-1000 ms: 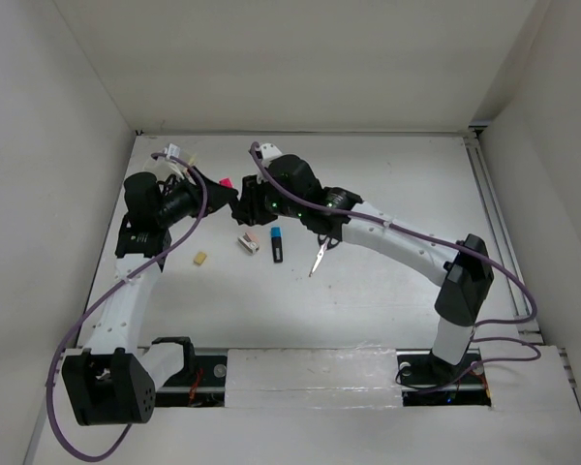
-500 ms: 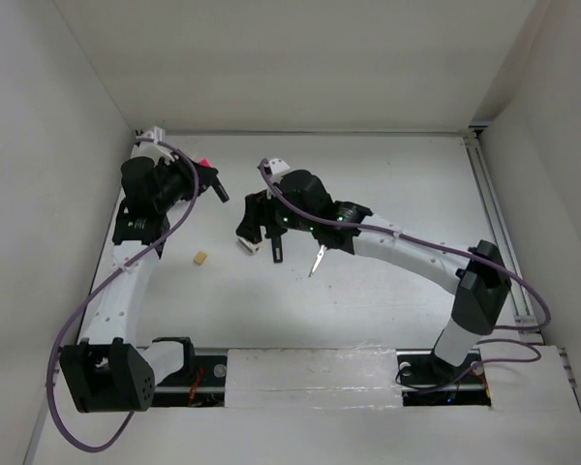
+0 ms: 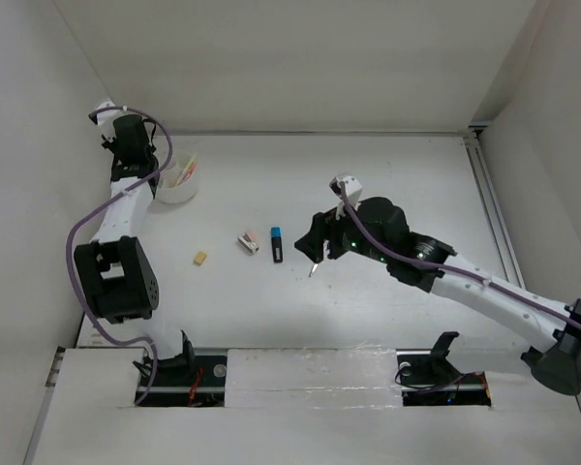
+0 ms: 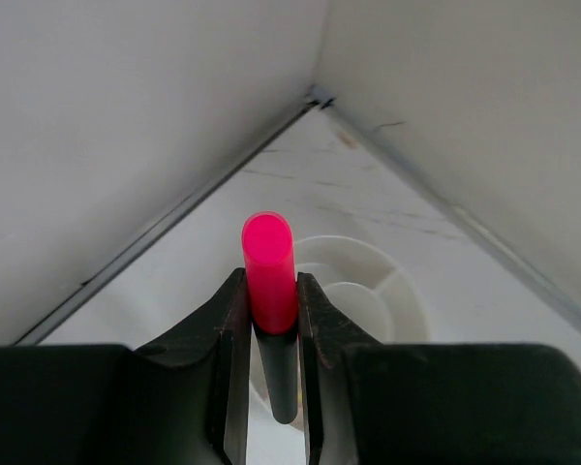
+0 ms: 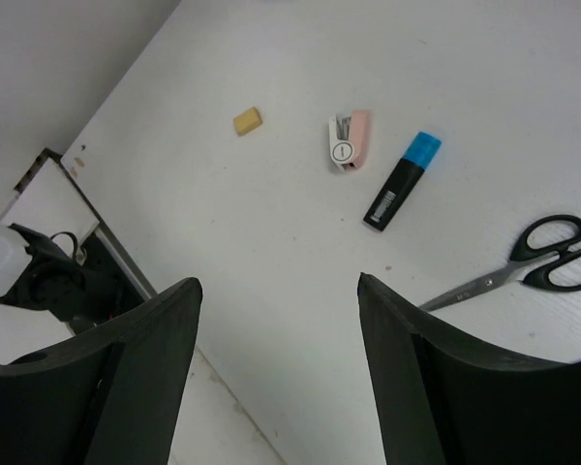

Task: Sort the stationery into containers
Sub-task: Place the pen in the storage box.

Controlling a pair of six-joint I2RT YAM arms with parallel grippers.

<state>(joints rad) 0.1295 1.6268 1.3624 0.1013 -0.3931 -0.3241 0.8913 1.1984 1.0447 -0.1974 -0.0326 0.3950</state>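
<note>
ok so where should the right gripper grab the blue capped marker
Take the marker by the middle of its black barrel, coming straight down from above with the right gripper closing across its narrow width. It lies flat on the table, and both long sides are free: the small white-pink piece and the scissors lie apart from it.

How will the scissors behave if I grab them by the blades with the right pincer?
The scissors look stiff, metal blades with black loops, so they should not flex. They lie flat on the table, so the thin blades may be hard to get under and could slip. Held by the blades, the bulkier handle end would probably sag.
</note>
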